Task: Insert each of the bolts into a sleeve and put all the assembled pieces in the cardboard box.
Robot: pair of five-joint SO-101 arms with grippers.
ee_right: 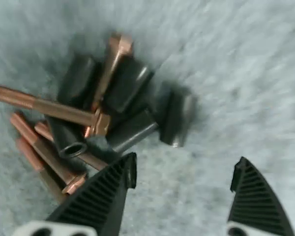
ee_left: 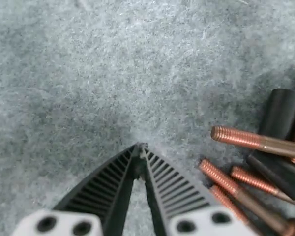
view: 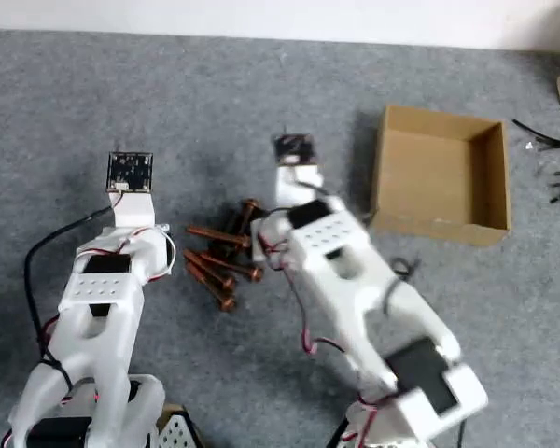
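Heaped loose on grey carpet (view: 121,103): copper-coloured hex-head bolts (view: 219,235), lying flat and criss-crossed, several threaded ends fanned out to one side. Tangled among them, short dark cylindrical sleeves (ee_right: 125,83) on their sides, one showing an open bore. Well apart from the heap, an upright, open-topped brown cardboard box (view: 437,222).

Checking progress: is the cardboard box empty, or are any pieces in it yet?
Empty. In the high view the cardboard box shows a bare floor; the bolts and sleeves lie piled on the carpet.
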